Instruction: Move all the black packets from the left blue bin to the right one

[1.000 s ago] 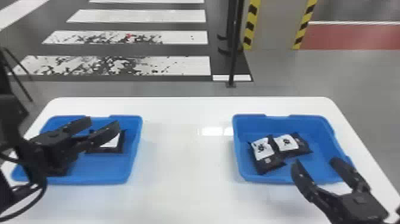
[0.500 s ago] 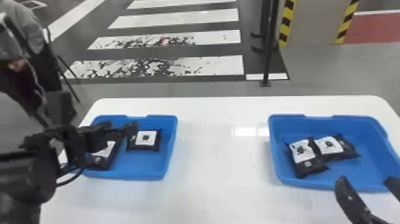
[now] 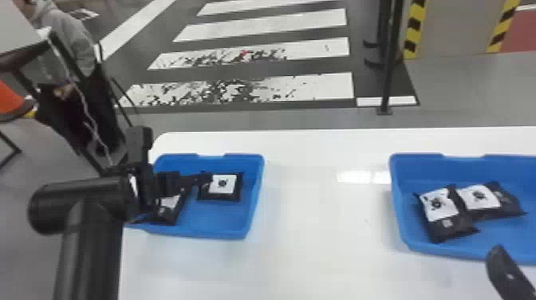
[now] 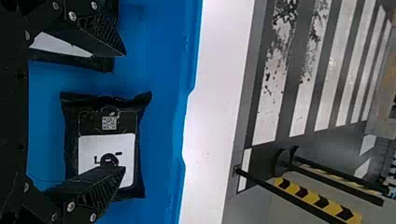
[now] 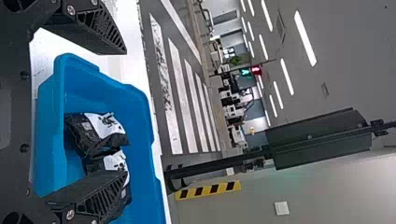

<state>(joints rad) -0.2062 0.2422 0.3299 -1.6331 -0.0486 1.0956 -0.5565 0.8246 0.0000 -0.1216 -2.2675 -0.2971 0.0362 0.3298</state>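
Left gripper [image 4: 125,111]: open and empty, over the left bin [image 3: 255,199]. Two packets there, both for moving. The right-hand packet [image 4: 72,116] lies flat, label [image 4: 88,149] up, apart from the side wall; in the wrist view one finger crosses its label. Contact I cannot tell. The other packet [image 3: 169,211], partly hidden by the left arm [image 3: 85,239], sits at the near left.

My reading: jaws are spread to straddle a soft pouch. Centring over the right-hand packet should come before closing, as an off-centre pinch could fold or drag it. The space around it leaves room for fingers.

Right bin [image 3: 397,207]: two packets, touching, one tilted across the other's end [image 5: 95,133]. Loose order seems fine, since only the bin matters.

Right gripper [image 5: 126,113]: open, nothing held, by the right bin's near side, presumably parked clear of the working arm. About halfway, I judge.
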